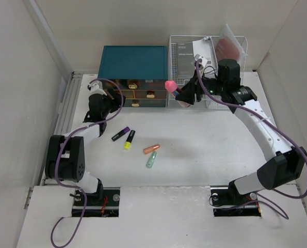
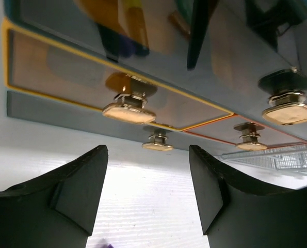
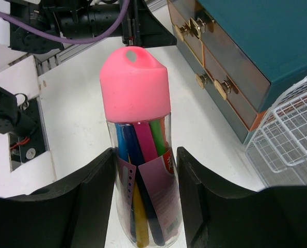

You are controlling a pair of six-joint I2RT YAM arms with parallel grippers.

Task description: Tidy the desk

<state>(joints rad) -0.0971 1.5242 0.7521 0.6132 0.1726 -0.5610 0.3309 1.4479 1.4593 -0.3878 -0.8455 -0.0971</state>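
My right gripper (image 3: 145,155) is shut on a clear marker tube (image 3: 143,170) with a pink cap (image 1: 170,85). It holds the tube tilted above the white desk (image 1: 210,144), in front of where the teal drawer chest (image 1: 135,61) meets the wire rack (image 1: 207,57). My left gripper (image 2: 148,155) is open and holds nothing. It hovers low over the desk, facing the chest's drawer fronts, with a brass knob (image 2: 129,107) just ahead. On the desk lie a purple highlighter (image 1: 120,134), a yellow one (image 1: 129,139), an orange one (image 1: 151,149) and a green one (image 1: 151,160).
The wire rack holds a dark booklet (image 1: 184,59), papers and a reddish item (image 1: 229,47). Pale walls surround the desk. Metal rails (image 1: 65,103) run along the left edge. Two cut-out slots (image 1: 94,202) at the front hold the arm bases.
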